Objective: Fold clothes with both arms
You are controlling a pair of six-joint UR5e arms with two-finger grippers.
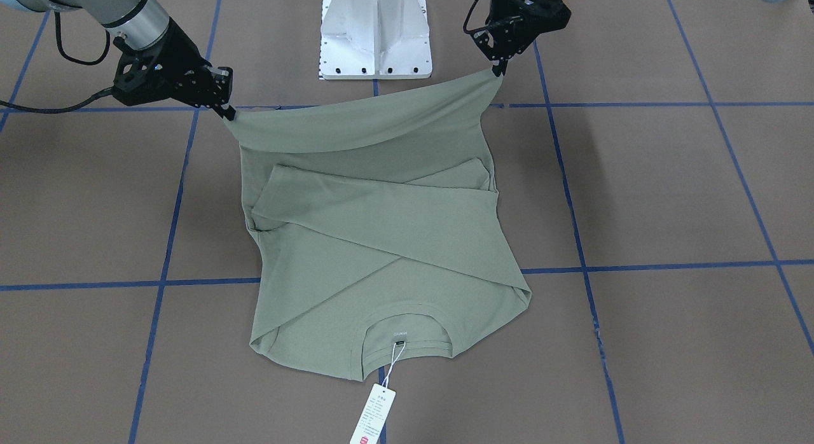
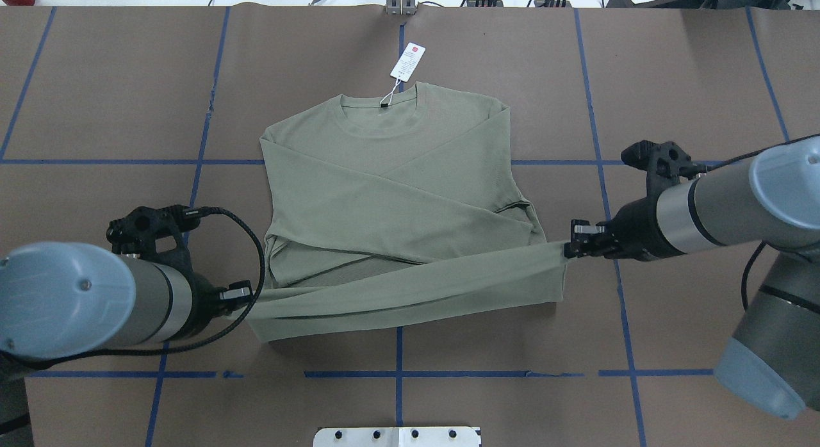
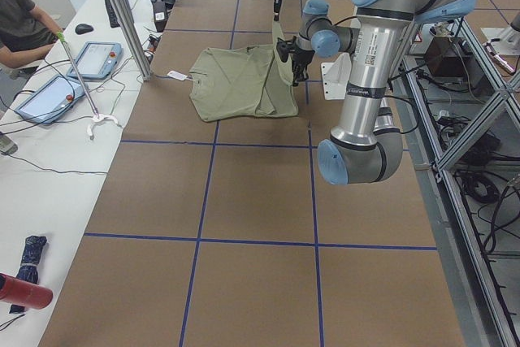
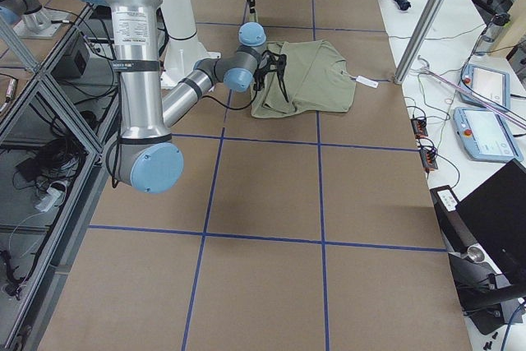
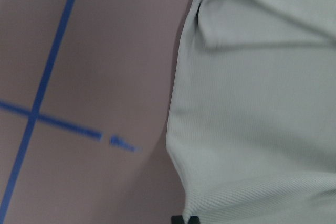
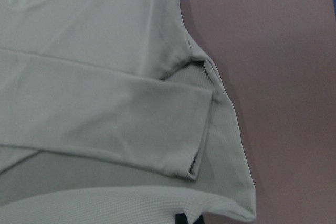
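Matt fine-ribbed knit shirt, matt paper-covered table, smooth painted metal pedestal

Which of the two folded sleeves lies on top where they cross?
The sleeve with its cuff near the right gripper; its edges run unbroken across the other sleeve.

The table has a matte brown cover, divided into large squares by blue tape lines. Along one long side of the table stands a white desk with grey tablets. A metal post rises at that same side.
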